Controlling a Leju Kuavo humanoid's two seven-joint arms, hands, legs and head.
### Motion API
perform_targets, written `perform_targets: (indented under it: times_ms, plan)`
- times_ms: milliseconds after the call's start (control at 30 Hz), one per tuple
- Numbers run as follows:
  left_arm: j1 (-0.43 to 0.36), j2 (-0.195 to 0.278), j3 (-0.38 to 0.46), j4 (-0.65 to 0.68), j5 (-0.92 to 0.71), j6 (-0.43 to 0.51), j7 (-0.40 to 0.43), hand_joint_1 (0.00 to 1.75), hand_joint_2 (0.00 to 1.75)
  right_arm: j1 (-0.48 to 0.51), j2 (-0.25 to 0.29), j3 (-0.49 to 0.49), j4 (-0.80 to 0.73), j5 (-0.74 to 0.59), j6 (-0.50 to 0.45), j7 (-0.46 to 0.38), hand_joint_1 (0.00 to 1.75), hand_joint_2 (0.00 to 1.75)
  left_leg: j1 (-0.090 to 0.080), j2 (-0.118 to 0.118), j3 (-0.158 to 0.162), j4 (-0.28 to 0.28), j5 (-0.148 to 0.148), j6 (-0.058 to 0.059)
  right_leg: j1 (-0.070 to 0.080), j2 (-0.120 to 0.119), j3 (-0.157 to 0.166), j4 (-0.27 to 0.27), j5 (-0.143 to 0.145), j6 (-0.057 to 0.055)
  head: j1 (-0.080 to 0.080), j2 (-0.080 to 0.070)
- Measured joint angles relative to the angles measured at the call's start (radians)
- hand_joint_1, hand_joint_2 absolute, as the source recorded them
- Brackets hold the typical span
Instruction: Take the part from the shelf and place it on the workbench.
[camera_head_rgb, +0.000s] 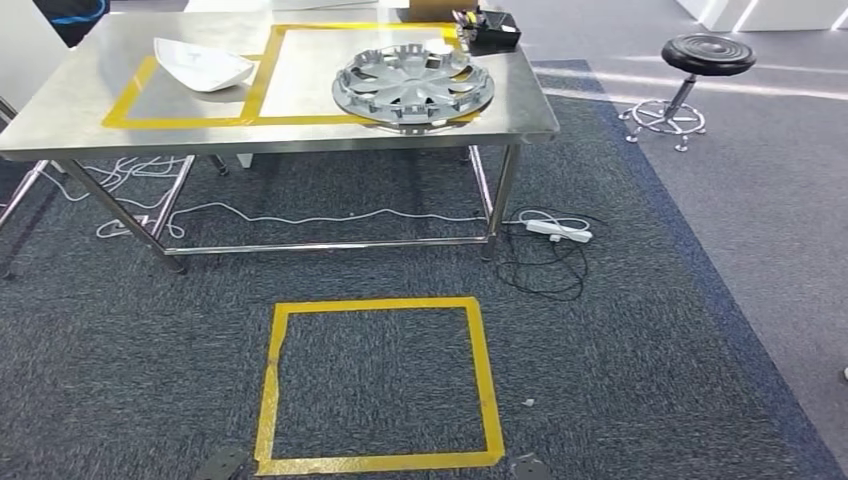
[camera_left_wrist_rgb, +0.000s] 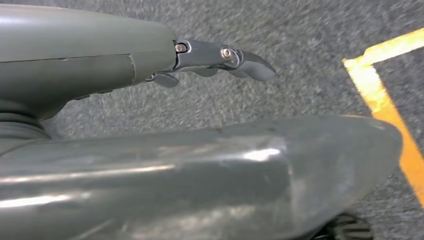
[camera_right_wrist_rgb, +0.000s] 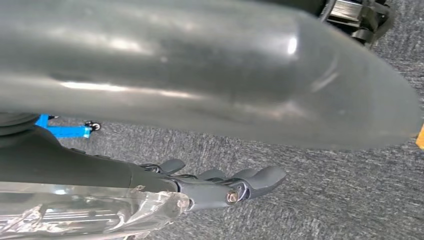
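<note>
A: Head view: silver wheel cover lies flat on the steel workbench, inside yellow tape; a white part lies beside it. No shelf visible.

B: Left wrist view: left hand hangs over carpet, fingers loose, empty.

A: Right wrist view: right hand likewise, holding nothing. Judgement: turn, find the shelf, keep hands slack.

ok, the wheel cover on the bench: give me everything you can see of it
The wheel cover is a round silver hubcap, plastic by its look, with radiating spokes and slots around a central hub. It lies flat on the steel workbench, near the front right corner, mostly inside the larger yellow-tape rectangle with its front edge over the tape. Nothing touches it but the benchtop; the white part lies apart.
</note>
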Motion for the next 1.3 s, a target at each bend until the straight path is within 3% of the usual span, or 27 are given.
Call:
perform_targets:
  times_ms: [67, 100, 200, 233, 267, 300, 333, 400, 467, 533, 600, 633, 700, 767, 800, 833, 867, 933, 967, 1033, 1067, 1133, 1200, 1267, 1300]
  plan:
    - [0.004, -0.008, 0.009, 0.002, -0.004, 0.002, -0.004, 0.0, 0.0, 0.0, 0.0, 0.0, 0.0, 0.003, 0.001, 0.0, 0.0, 0.0, 0.002, -0.005, -0.005, -0.003, 0.006, 0.015, -0.002, -0.002, -0.006, 0.009, -0.007, 0.013, 0.002, 0.0]
    - [0.004, -0.01, 0.012, 0.002, -0.007, 0.007, -0.006, 0.0, 0.0, -0.001, 0.0, 0.0, 0.0, 0.003, 0.002, 0.0, 0.0, 0.0, 0.003, -0.008, -0.008, -0.004, 0.01, 0.022, -0.004, -0.001, -0.018, 0.034, -0.027, 0.02, 0.006, 0.0]
    - [0.003, -0.013, 0.025, 0.002, -0.016, 0.02, -0.013, 0.0, 0.0, 0.0, -0.001, 0.0, 0.0, 0.001, 0.001, -0.002, 0.0, 0.0, 0.005, -0.019, -0.022, -0.005, 0.021, 0.031, -0.011, 0.002, -0.098, 0.22, -0.131, 0.037, 0.013, 0.0]
    - [0.004, -0.013, 0.028, 0.002, -0.021, 0.025, -0.016, 0.0, 0.0, 0.001, -0.001, -0.001, 0.0, -0.001, 0.001, -0.003, 0.0, 0.0, 0.005, -0.024, -0.027, -0.005, 0.024, 0.03, -0.013, 0.002, -0.12, 0.275, -0.152, 0.039, 0.013, 0.0]
    - [0.004, -0.014, 0.03, 0.002, -0.025, 0.03, -0.02, 0.0, 0.0, 0.002, -0.001, -0.001, 0.0, -0.002, 0.001, -0.004, 0.0, 0.0, 0.005, -0.031, -0.03, -0.004, 0.028, 0.027, -0.015, 0.002, -0.125, 0.296, -0.154, 0.041, 0.013, 0.0]
    - [0.004, -0.016, 0.031, 0.002, -0.03, 0.036, -0.025, 0.0, 0.0, 0.004, -0.001, -0.003, 0.0, -0.004, 0.001, -0.004, 0.0, 0.0, 0.006, -0.039, -0.032, -0.004, 0.031, 0.024, -0.017, 0.004, -0.109, 0.276, -0.137, 0.042, 0.013, 0.0]
    - [0.003, -0.017, 0.031, 0.002, -0.035, 0.043, -0.029, 0.0, 0.0, 0.005, -0.001, -0.004, 0.0, -0.006, 0.001, -0.005, 0.0, 0.0, 0.008, -0.049, -0.033, -0.004, 0.033, 0.021, -0.02, 0.012, -0.074, 0.217, -0.105, 0.042, 0.013, 0.0]
    - [-0.001, -0.02, 0.032, 0.002, -0.043, 0.052, -0.039, 0.0, 0.0, 0.008, -0.001, -0.007, 0.0, -0.009, 0.001, -0.007, 0.0, 0.0, 0.009, -0.07, -0.037, -0.002, 0.038, 0.011, -0.031, 0.062, 0.006, 0.072, -0.055, 0.045, 0.013, 0.0]
    - [-0.005, -0.021, 0.032, 0.002, -0.05, 0.059, -0.049, 0.0, 0.87, 0.01, -0.001, -0.01, 0.0, -0.013, 0.001, -0.009, 0.0, 0.0, 0.01, -0.09, -0.047, -0.001, 0.046, -0.003, -0.035, 0.1, 0.041, 0.006, -0.044, 0.039, 0.013, 0.0]
    - [-0.005, -0.022, 0.032, 0.002, -0.055, 0.064, -0.06, 0.0, 1.75, 0.011, -0.002, -0.012, 0.0, -0.014, 0.001, -0.01, 0.0, 0.0, 0.014, -0.109, -0.058, -0.004, 0.057, -0.02, -0.032, 0.087, 0.038, 0.007, -0.041, 0.022, 0.012, 0.0]
    - [-0.002, -0.022, 0.032, 0.002, -0.061, 0.071, -0.071, 0.0, 1.75, 0.011, -0.002, -0.014, 0.0, -0.015, 0.001, -0.01, 0.0, 0.0, 0.015, -0.084, -0.074, 0.016, 0.044, -0.029, -0.03, 0.062, 0.034, 0.005, -0.033, 0.005, 0.008, 0.0]
    - [-0.002, -0.023, 0.032, 0.002, -0.063, 0.074, -0.076, 0.0, 1.75, 0.012, -0.002, -0.015, 0.0, -0.015, 0.002, -0.01, 0.0, 0.0, 0.013, -0.06, -0.093, 0.055, 0.019, -0.03, -0.03, 0.047, 0.032, 0.003, -0.03, -0.002, 0.004, 0.0]
    - [-0.006, -0.027, 0.032, 0.002, -0.066, 0.078, -0.083, 0.0, 1.75, 0.014, -0.002, -0.016, 0.0, -0.015, 0.002, -0.009, 0.0, 0.0, 0.01, -0.02, -0.155, 0.188, -0.054, -0.031, -0.024, 0.015, 0.025, 0.002, -0.026, -0.011, -0.002, 0.0]
    - [-0.006, -0.03, 0.032, 0.002, -0.066, 0.078, -0.084, 0.0, 1.75, 0.016, -0.003, -0.018, 0.0, -0.015, 0.002, -0.009, 0.0, 0.0, 0.009, -0.012, -0.197, 0.287, -0.09, -0.031, -0.018, -0.016, 0.018, 0.002, -0.024, -0.014, -0.003, 0.0]
    - [-0.005, -0.03, 0.032, 0.002, -0.066, 0.078, -0.085, 0.0, 1.75, 0.016, -0.003, -0.018, 0.0, -0.015, 0.003, -0.009, 0.0, 0.0, 0.009, -0.01, -0.189, 0.284, -0.079, -0.029, -0.016, -0.029, 0.017, 0.003, -0.023, -0.015, -0.003, 0.0]
    - [-0.004, -0.03, 0.033, 0.002, -0.066, 0.077, -0.085, 0.0, 1.75, 0.016, -0.003, -0.019, 0.0, -0.015, 0.003, -0.008, 0.0, 0.0, 0.007, -0.004, -0.161, 0.242, -0.053, -0.025, -0.015, -0.042, 0.016, 0.003, -0.022, -0.015, -0.003, 0.0]
    - [-0.004, -0.03, 0.033, 0.002, -0.066, 0.076, -0.084, 0.0, 1.75, 0.015, -0.003, -0.019, 0.0, -0.015, 0.004, -0.008, 0.0, 0.0, 0.003, 0.014, -0.118, 0.175, -0.022, -0.02, -0.014, -0.054, 0.017, 0.003, -0.022, -0.014, -0.003, 0.0]
    - [-0.009, -0.032, 0.033, 0.002, -0.066, 0.071, -0.084, 0.0, 1.75, 0.015, -0.003, -0.02, 0.0, -0.015, 0.004, -0.005, 0.0, 0.0, -0.007, 0.061, -0.046, 0.049, 0.013, -0.009, -0.007, -0.076, 0.017, 0.007, -0.025, -0.007, -0.004, 0.0]
    - [-0.011, -0.034, 0.034, 0.002, -0.066, 0.068, -0.084, 0.0, 1.31, 0.014, -0.003, -0.02, 0.0, -0.014, 0.004, -0.003, 0.0, 0.0, -0.011, 0.075, -0.032, 0.017, 0.017, -0.003, -0.004, -0.087, 0.016, 0.009, -0.026, -0.003, -0.004, 0.0]
    - [-0.011, -0.037, 0.035, 0.002, -0.065, 0.063, -0.087, 0.0, 0.44, 0.012, -0.003, -0.021, 0.0, -0.014, 0.004, 0.0, 0.0, 0.0, -0.013, 0.061, -0.034, 0.006, 0.016, 0.01, -0.002, -0.107, 0.018, 0.008, -0.027, 0.006, -0.002, 0.0]
    - [-0.008, -0.038, 0.036, 0.003, -0.062, 0.058, -0.093, 0.0, 0.0, 0.011, -0.003, -0.021, 0.0, -0.015, 0.004, 0.001, 0.0, 0.0, -0.011, 0.051, -0.036, 0.005, 0.019, 0.015, -0.003, -0.103, 0.018, 0.011, -0.031, 0.012, -0.001, 0.0]
    - [-0.006, -0.04, 0.043, 0.003, -0.053, 0.046, -0.112, 0.0, 0.0, 0.011, -0.003, -0.023, 0.0, -0.016, 0.004, 0.002, 0.0, 0.0, -0.007, 0.029, -0.039, 0.002, 0.026, 0.028, -0.008, -0.058, -0.001, 0.06, -0.068, 0.026, 0.002, 0.0]
    - [-0.009, -0.043, 0.051, 0.003, -0.045, 0.037, -0.129, 0.0, 0.0, 0.014, -0.003, -0.025, 0.0, -0.017, 0.004, 0.004, 0.0, 0.0, -0.004, 0.007, -0.046, 0.002, 0.031, 0.035, -0.013, -0.008, -0.055, 0.185, -0.137, 0.035, 0.006, 0.0]
    - [-0.009, -0.045, 0.054, 0.003, -0.044, 0.033, -0.135, 0.0, 0.0, 0.017, -0.004, -0.029, 0.0, -0.018, 0.004, 0.005, 0.0, 0.0, -0.004, -0.019, -0.05, 0.003, 0.035, 0.036, -0.014, 0.003, -0.102, 0.291, -0.175, 0.037, 0.007, 0.0]
    - [-0.007, -0.045, 0.055, 0.003, -0.044, 0.033, -0.136, 0.0, 0.0, 0.018, -0.004, -0.03, 0.0, -0.018, 0.004, 0.006, 0.0, 0.0, -0.003, -0.032, -0.051, 0.003, 0.037, 0.035, -0.016, 0.004, -0.103, 0.293, -0.165, 0.038, 0.007, 0.0]
